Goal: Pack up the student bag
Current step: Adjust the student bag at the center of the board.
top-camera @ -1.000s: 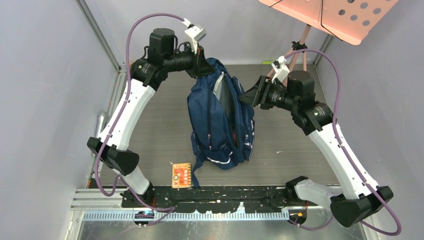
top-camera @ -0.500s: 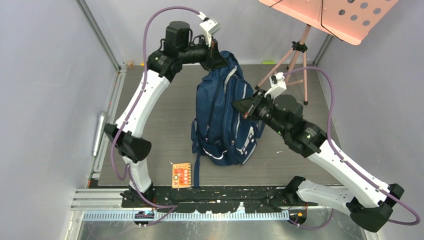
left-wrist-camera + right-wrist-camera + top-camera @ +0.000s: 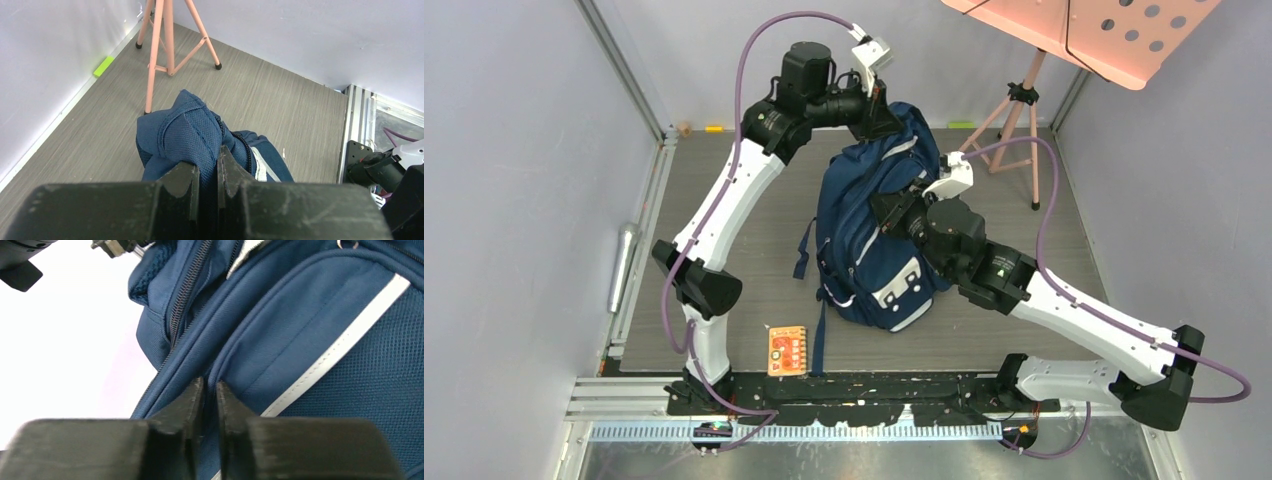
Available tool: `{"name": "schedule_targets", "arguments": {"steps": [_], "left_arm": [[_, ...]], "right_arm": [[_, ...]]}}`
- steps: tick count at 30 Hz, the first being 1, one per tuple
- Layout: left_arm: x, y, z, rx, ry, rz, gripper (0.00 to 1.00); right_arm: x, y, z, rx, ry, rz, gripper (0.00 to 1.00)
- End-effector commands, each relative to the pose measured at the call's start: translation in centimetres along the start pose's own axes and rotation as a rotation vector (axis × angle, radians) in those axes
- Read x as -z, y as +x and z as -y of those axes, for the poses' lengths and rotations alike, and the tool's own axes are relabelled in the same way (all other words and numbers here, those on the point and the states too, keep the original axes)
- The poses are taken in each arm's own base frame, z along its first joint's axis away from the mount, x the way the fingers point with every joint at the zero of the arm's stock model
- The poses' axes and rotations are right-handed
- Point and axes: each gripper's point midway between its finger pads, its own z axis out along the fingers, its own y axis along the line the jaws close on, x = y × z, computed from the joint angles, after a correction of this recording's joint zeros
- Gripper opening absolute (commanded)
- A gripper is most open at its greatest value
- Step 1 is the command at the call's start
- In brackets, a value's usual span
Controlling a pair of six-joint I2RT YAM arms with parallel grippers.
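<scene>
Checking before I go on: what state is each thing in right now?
student bag: upright, held up by its top; the zip near the top looks parted.
left gripper: shut on a fold of the student bag's top.
right gripper: closed at the front seam; pinch unclear.
orange card: flat on the table, untouched.
pink stand: upright on its tripod.

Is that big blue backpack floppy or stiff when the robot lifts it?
Probably floppy: the student bag bunches into a fold where the left gripper pinches its top. Likely to slump if released, since that pinch seems to hold its top up.
</scene>
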Motion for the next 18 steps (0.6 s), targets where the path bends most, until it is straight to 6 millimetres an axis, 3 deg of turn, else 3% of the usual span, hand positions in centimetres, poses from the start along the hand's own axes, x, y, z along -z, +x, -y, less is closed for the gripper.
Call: {"name": "schedule_targets", "arguments": {"steps": [1, 4, 7, 10, 14, 16, 18], "left_arm": [[5.2, -11.7, 6.3, -0.330, 0.109, 0.350, 0.01], [5.7, -10.4, 6.6, -0.348, 0.112, 0.312, 0.00], [5.7, -9.1, 6.7, -0.342, 0.130, 0.263, 0.00], [5.4, -8.4, 6.8, -0.330, 0.146, 0.241, 0.00], [5.2, -7.8, 7.0, -0.315, 0.164, 0.227, 0.00], [5.2, -7.6, 7.0, -0.309, 0.171, 0.220, 0.00], [5.2, -7.4, 7.2, -0.305, 0.178, 0.216, 0.00]], "right_arm": [[2.0, -6.5, -5.9, 0.036, -0.168, 0.147, 0.28], [3.4, -8.3, -4.7, 0.200, -0.082, 0.126, 0.57], [5.0, -9.6, -4.2, 0.341, -0.072, 0.099, 0.74], [6.5, -10.8, -3.6, 0.414, -0.049, 0.092, 0.80], [7.3, -12.3, -1.3, 0.533, 0.040, 0.086, 0.88], [6.9, -12.8, 0.5, 0.564, 0.098, 0.064, 0.89], [5.7, -13.9, 3.6, 0.555, 0.173, 0.040, 0.90]]}}
